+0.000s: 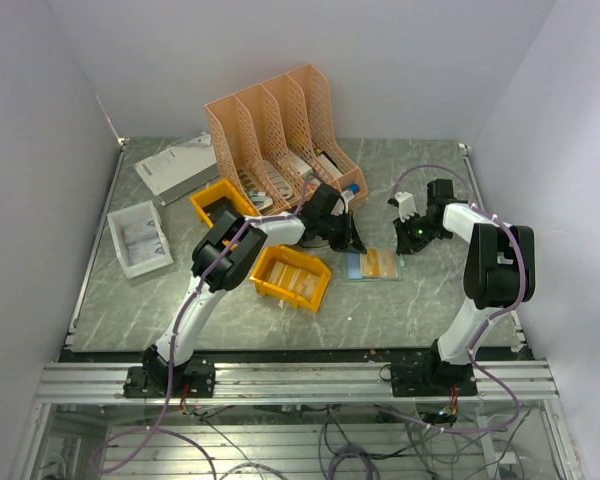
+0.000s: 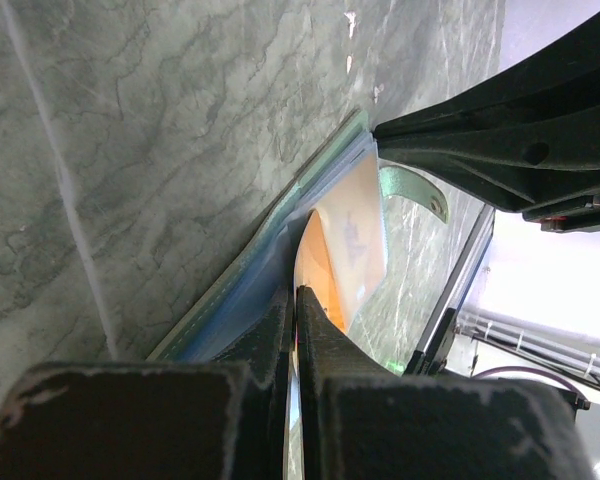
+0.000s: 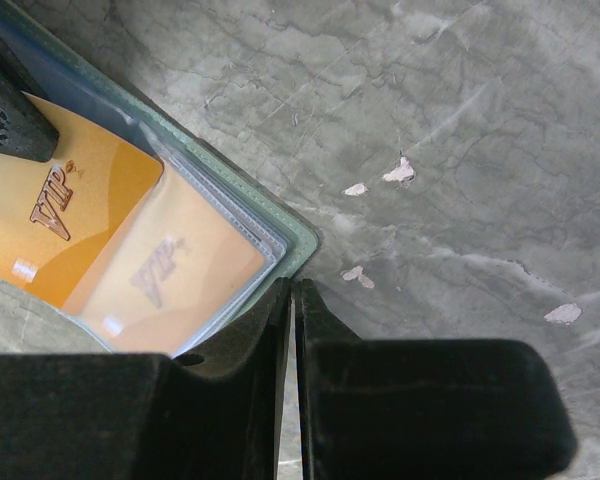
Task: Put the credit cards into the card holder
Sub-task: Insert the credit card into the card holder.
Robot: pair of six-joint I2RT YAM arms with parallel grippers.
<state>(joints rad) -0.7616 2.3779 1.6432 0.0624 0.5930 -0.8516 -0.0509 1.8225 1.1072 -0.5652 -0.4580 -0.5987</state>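
Closest to us are the black fingers of the left gripper (image 2: 296, 300), pressed flat together with no gap we can see. We cannot tell whether a card edge is caught between them. Their tips are at the edge of the bright orange card, over the card holder (image 2: 242, 285), which lies opened flat on the table (image 2: 130, 150). We judge they are there to put the card into its sleeve.

Just past the tips, two credit cards (image 2: 352, 240) overlap. One is bright orange; the other is dulled by the clear sleeve over it, so we take it to be seated while the bright one looks only partly in. The closing strap (image 2: 412, 188) curls free beyond them.

The right gripper (image 3: 293, 288) is likewise squeezed together, on nothing we can make out. Its tips are at the holder's green rim near a corner, probably to brace that side. A yellow bin (image 1: 290, 277) stands near the holder, on its left.
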